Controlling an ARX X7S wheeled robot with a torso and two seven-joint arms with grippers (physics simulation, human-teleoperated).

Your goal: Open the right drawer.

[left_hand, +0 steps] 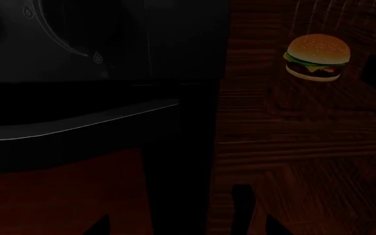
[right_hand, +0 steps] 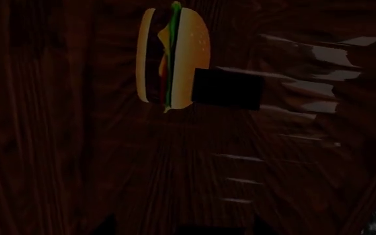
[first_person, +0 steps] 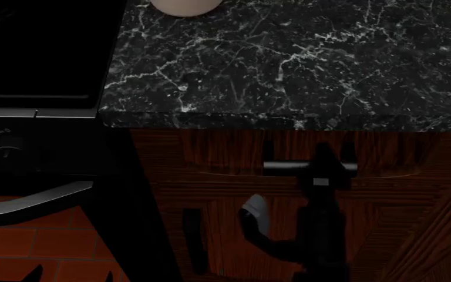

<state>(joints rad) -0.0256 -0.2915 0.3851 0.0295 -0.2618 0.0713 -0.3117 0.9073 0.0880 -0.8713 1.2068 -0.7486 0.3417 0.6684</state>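
The right drawer (first_person: pixel 209 154) is a dark reddish-brown wood front just under the marble counter, with a short horizontal dark bar handle (first_person: pixel 284 166). It sits flush with the cabinet. My right gripper (first_person: pixel 323 164) is at the handle's right part, its jaws turned one above the other. In the right wrist view my right gripper (right_hand: pixel 183 227) shows only dark, widely spaced fingertips, with a dark bar between them. My left gripper (first_person: pixel 69 275) hangs open and empty low in front of the oven. It also shows in the left wrist view (left_hand: pixel 188 227).
A black oven (first_person: pixel 37 59) with a long grey handle (first_person: pixel 30 202) stands left of the drawer. The black marble counter (first_person: pixel 288 59) carries a pale round object (first_person: pixel 185 4). A cabinet door with a vertical handle (first_person: pixel 194 241) lies below. A burger (left_hand: pixel 317 58) shows against the wood, also in the right wrist view (right_hand: pixel 172 58).
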